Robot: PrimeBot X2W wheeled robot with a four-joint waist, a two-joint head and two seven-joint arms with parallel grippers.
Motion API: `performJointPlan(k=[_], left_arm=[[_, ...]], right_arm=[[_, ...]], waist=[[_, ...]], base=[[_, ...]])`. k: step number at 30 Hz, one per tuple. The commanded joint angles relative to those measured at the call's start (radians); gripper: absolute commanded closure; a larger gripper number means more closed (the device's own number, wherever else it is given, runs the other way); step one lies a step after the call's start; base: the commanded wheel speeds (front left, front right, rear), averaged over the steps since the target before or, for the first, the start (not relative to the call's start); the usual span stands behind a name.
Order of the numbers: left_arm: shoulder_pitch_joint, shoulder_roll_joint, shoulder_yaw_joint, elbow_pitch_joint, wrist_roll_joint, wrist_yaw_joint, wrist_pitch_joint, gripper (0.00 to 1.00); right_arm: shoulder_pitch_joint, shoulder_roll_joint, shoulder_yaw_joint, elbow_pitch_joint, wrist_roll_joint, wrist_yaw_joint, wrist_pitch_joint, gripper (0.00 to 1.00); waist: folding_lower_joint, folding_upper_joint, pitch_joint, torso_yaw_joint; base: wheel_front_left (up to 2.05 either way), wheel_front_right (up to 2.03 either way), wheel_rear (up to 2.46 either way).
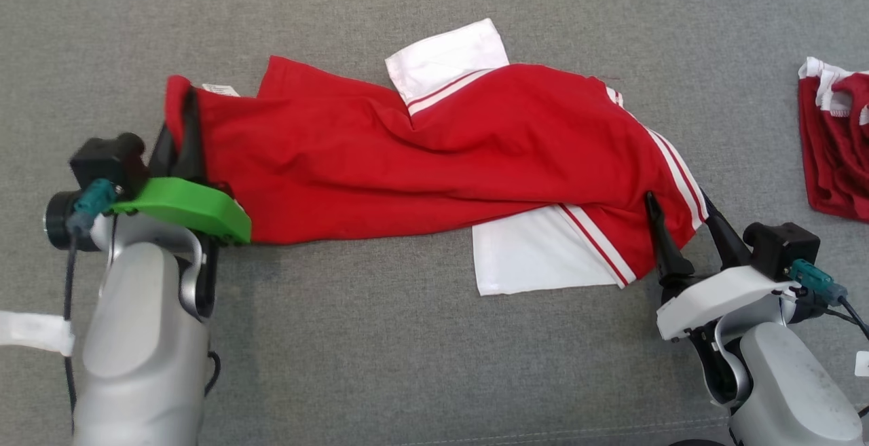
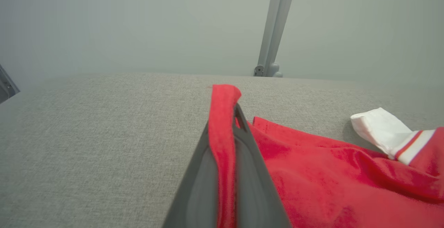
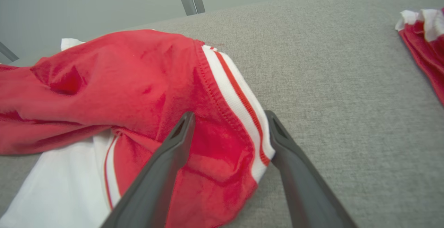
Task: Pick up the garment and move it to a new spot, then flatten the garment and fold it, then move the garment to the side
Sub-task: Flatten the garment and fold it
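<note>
A red garment [image 1: 434, 154] with white sleeves and red-and-white stripes lies stretched and wrinkled across the grey fabric surface [image 1: 407, 11]. My left gripper [image 1: 182, 135] is shut on the garment's left edge; in the left wrist view a red fold [image 2: 224, 141] runs pinched between the two dark fingers. My right gripper [image 1: 682, 212] stands open at the garment's right end, and its fingers [image 3: 166, 162] straddle the striped hem [image 3: 239, 117] with cloth between them. One white sleeve [image 1: 448, 59] points to the far side, the other [image 1: 536, 256] lies toward me.
A second red-and-white garment [image 1: 838, 147] lies bunched at the right edge of the surface, apart from my right gripper. A grey metal post [image 2: 275, 26] rises behind the far edge. Bare grey fabric spreads in front of and behind the garment.
</note>
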Motion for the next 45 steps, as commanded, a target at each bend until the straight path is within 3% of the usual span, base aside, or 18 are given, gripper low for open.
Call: performJointPlan(k=[1,7,14,20,28,29,30,34,38,45], left_arm=[[0.042,-0.005,-0.01,-0.02,0.012,-0.004,0.001,1.0],[0.209,0.0,-0.08,-0.223,0.029,-0.011,0.001,1.0],[0.444,0.098,-0.193,-0.442,-0.046,-0.011,0.0,1.0],[0.586,0.145,-0.236,-0.454,-0.093,-0.011,0.0,1.0],[0.665,0.127,-0.258,-0.406,-0.118,-0.011,0.0,0.96],[0.682,0.113,-0.237,-0.344,-0.123,-0.011,0.001,0.51],[0.679,0.1,-0.221,-0.321,-0.124,-0.011,0.0,0.0],[0.673,0.055,-0.147,-0.233,-0.082,-0.011,0.0,0.0],[0.672,0.01,-0.09,-0.248,-0.032,-0.011,0.0,0.0],[0.629,-0.041,-0.098,-0.309,0.005,-0.011,0.0,0.0]], right_arm=[[0.016,0.003,-0.004,0.005,0.008,-0.002,0.0,0.0],[0.05,0.021,-0.014,0.036,0.011,-0.002,0.0,0.0],[0.09,0.04,-0.023,0.063,0.012,-0.002,0.0,0.0],[0.127,0.035,-0.042,0.071,0.013,-0.002,0.0,0.0],[0.144,0.036,-0.049,0.086,0.005,-0.002,0.0,0.0],[0.145,0.038,-0.048,0.089,0.004,-0.002,0.0,0.0],[0.146,0.039,-0.048,0.09,0.004,-0.002,0.0,0.0],[0.147,0.043,-0.04,0.089,0.008,-0.002,0.0,0.0],[0.13,0.043,-0.033,0.078,0.016,-0.002,0.0,0.0],[0.03,0.007,0.028,0.077,0.022,-0.001,0.0,0.0]], waist=[[0.0,0.0,-0.028,0.021],[0.0,0.0,-0.107,0.051],[0.0,0.0,-0.192,0.062],[0.0,0.0,-0.232,0.068],[0.0,0.0,-0.264,0.066],[0.0,0.0,-0.271,0.065],[0.0,0.0,-0.273,0.065],[0.0,0.0,-0.277,0.065],[0.0,0.0,-0.273,0.076],[0.0,0.0,-0.235,0.121]], base=[[0.0,0.0,0.0],[0.0,0.0,0.0],[0.0,0.0,0.0],[0.0,0.0,0.0],[0.0,0.0,0.0],[0.0,0.0,0.0],[0.0,0.0,0.0],[0.0,0.0,0.0],[0.0,0.0,0.0],[0.0,0.0,0.0]])
